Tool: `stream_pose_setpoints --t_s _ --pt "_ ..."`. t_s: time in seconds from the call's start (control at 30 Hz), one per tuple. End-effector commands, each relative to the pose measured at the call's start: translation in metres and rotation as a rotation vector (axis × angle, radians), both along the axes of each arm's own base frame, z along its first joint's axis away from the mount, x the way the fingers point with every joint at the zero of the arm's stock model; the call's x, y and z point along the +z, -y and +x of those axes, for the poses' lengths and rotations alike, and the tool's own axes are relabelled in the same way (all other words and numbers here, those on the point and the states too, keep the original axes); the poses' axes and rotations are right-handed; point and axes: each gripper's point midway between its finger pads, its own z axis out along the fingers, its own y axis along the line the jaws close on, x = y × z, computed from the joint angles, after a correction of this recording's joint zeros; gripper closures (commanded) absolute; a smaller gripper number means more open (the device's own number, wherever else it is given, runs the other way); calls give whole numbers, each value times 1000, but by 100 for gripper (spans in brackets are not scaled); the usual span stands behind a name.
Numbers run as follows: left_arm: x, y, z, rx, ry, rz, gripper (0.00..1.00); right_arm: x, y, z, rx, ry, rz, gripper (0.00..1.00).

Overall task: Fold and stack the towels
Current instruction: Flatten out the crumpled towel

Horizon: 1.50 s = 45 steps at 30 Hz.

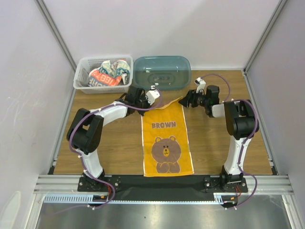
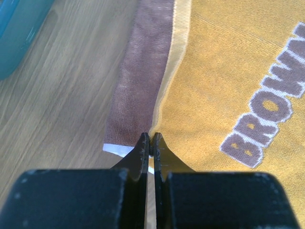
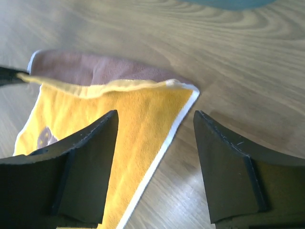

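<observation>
An orange towel (image 1: 167, 143) with a bear print and the word BROWN lies flat between the arms, its brown back showing where the far edge (image 3: 100, 69) curls up. My left gripper (image 2: 150, 143) is shut on this towel at its far left corner (image 2: 143, 86), next to the cream hem. My right gripper (image 3: 156, 119) stands open just above the far right corner (image 3: 183, 93); one finger is over the cloth, the other over bare wood. In the top view the left gripper (image 1: 153, 97) and right gripper (image 1: 185, 101) flank that far edge. A crumpled white towel with printed letters (image 1: 106, 76) sits in the basket.
A white lattice basket (image 1: 81, 78) stands at the back left. Beside it is a translucent teal tub (image 1: 162, 71), close behind both grippers. The wooden table (image 1: 114, 143) is bounded by grey walls on three sides.
</observation>
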Motion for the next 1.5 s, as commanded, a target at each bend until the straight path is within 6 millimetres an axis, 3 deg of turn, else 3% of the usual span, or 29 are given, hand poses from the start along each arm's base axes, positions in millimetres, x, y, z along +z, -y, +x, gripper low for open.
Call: stream_pose_setpoints --t_s 0.0,0.03,0.07,0.1,0.23,0.43,0.57,0.6,0.73,0.87,1.03,1.17,1.47 --pt "28 -5 12 -2 80 -24 100 55 4 15 64 259 24 30" --pt "29 -6 13 2 81 -25 100 58 0 12 111 261 41 29" --pt "28 -9 14 7 80 -27 100 65 -2 14 132 278 46 20" --pt "29 -8 15 3 80 -34 100 63 -2 14 139 274 42 18" --pt "31 -11 17 5 78 -40 100 76 -5 18 131 347 1 16" --pt "31 -9 18 -2 74 -50 100 97 -23 5 237 577 -136 16" --pt "31 -8 21 1 69 -60 100 76 -15 5 338 822 -548 17" --pt "32 -9 22 6 67 -65 100 58 -10 -4 383 781 -582 18" --pt "33 -13 26 20 60 -85 100 39 8 -19 409 777 -626 19" --pt "35 -16 28 25 58 -95 100 33 9 -21 414 835 -708 19" --pt "35 -16 29 24 58 -94 100 17 3 -15 458 881 -832 20" --pt "34 -16 28 24 56 -93 99 15 0 -4 435 925 -885 21" --pt "31 -19 28 26 52 -85 100 4 -6 13 435 963 -908 29"
